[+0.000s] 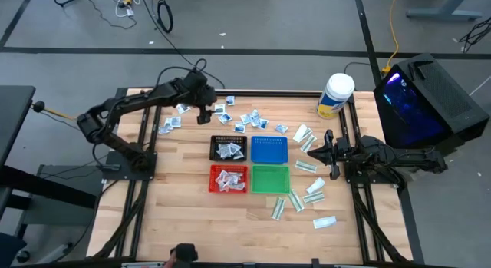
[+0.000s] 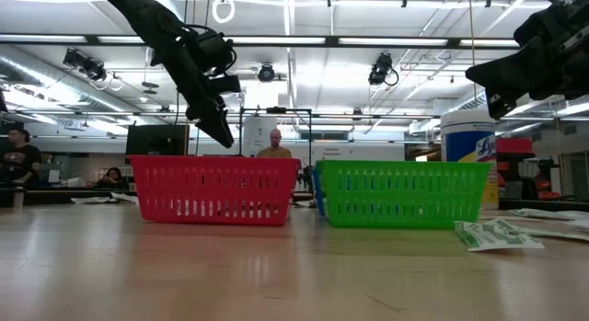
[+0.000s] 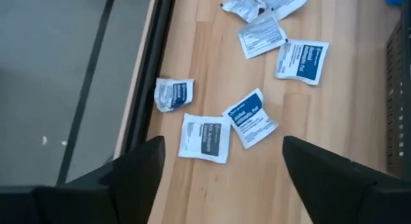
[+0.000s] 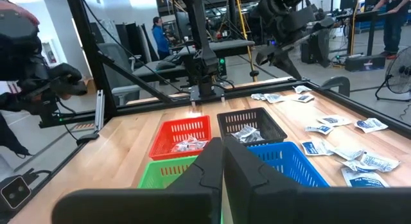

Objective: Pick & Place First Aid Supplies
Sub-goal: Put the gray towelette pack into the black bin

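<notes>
Left wrist view: square white packets (image 3: 205,138), blue print; left jaws wide, empty; right jaws closed, empty.

Both slim, jointed robot arms are matte black throughout. The left pincer (image 3: 221,176) has two broad, flat black fingers (image 3: 138,172). A thin black cable loops from the left arm's upper joint.

High view looks straight down on the whole surface (image 1: 184,199); low view looks level across it. Both share the red tray (image 1: 229,179) and green tray (image 1: 270,179).

Legible text on some packets
</notes>
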### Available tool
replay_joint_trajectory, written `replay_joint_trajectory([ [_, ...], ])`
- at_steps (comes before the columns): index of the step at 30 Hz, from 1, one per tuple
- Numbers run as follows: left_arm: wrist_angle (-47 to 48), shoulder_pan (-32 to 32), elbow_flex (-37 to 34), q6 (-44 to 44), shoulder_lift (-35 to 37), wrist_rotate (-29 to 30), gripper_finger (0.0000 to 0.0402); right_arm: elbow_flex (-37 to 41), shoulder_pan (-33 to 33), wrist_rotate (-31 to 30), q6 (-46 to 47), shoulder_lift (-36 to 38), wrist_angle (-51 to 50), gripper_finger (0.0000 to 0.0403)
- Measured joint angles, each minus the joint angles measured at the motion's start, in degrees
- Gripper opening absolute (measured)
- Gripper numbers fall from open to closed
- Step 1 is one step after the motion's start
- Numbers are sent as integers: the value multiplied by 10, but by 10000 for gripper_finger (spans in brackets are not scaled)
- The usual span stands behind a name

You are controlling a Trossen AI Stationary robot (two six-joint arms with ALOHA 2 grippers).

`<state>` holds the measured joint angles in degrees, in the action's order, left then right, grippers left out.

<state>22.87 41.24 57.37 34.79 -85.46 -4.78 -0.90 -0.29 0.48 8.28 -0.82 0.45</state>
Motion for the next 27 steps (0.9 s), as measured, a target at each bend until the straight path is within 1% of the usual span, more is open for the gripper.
replay_joint_trajectory([
  [6, 86, 15, 76, -27, -40, -1, 371, 0, 0, 0, 0, 0, 0, 18],
  [11, 134, 35, 129, -41, -77, -16, 392, 0, 0, 0, 0, 0, 0, 18],
  [17, 158, 46, 166, -11, -119, -42, 396, 0, 0, 0, 0, 0, 0, 18],
  [23, 165, 58, 169, 46, -154, -50, 397, 0, 0, 0, 0, 0, 0, 18],
  [27, 164, 65, 169, 53, -176, -49, 397, 0, 0, 0, 0, 0, 0, 18],
])
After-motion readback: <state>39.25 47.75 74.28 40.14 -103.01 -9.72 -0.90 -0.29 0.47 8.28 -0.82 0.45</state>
